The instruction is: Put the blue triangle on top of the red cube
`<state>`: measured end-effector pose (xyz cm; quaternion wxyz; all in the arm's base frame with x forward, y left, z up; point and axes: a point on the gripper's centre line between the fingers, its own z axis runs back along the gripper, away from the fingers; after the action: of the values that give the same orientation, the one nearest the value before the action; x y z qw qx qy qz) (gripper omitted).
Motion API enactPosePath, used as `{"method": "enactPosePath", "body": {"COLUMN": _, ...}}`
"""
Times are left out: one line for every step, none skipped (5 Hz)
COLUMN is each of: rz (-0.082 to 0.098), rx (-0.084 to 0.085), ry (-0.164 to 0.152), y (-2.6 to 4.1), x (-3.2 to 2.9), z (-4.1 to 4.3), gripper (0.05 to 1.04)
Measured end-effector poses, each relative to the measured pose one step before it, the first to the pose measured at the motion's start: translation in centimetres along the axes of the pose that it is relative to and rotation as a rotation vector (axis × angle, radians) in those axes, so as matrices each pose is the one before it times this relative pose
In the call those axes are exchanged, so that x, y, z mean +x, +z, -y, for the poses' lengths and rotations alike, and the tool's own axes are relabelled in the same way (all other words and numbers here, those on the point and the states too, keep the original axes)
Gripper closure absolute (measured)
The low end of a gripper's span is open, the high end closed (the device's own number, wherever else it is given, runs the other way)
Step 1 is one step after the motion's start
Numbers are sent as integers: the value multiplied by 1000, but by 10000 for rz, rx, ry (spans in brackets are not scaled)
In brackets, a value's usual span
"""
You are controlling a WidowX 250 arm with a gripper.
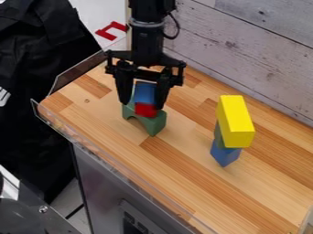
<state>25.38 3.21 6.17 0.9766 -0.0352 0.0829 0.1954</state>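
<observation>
Cam view: in upper left of frame, the blue triangle is seen right above the red cube, which is borne by the green arch on the bench. Placing is judged approx. done; only lift-off is left. The claw is parted wider than the block, w/ the blue triangle apparently let go; contact w/ the cube can't be confirmed.

Bright, soft light across the wooden tabletop, shadows faint.
</observation>
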Motion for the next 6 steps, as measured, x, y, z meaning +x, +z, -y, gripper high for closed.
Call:
{"method": "enactPosePath", "body": {"rz": 26, "rx": 21, "ry": 144, "y": 159, "x": 153, "z": -263, "gripper": 79}}
{"method": "enactPosePath", "body": {"rz": 11, "rx": -48, "ry": 92, "y": 381, "x": 93, "z": -102, "gripper": 83}}
{"method": "enactPosePath", "body": {"rz": 739, "rx": -122, "ry": 42, "y": 2613, "x": 158, "z": 154, "gripper": 83}}
{"method": "enactPosePath", "body": {"rz": 917, "rx": -184, "ry": -18, "y": 3001, "x": 260, "z": 770, "gripper": 83}}
{"method": "enactPosePath", "body": {"rz": 51, "rx": 3, "ry": -1270, "y": 1198, "x": 156, "z": 1276, "gripper": 83}}
{"method": "enactPosePath", "body": {"rz": -815, "rx": 221, "ry": -2047, "y": -868, "x": 138, "z": 2310, "gripper": 83}}
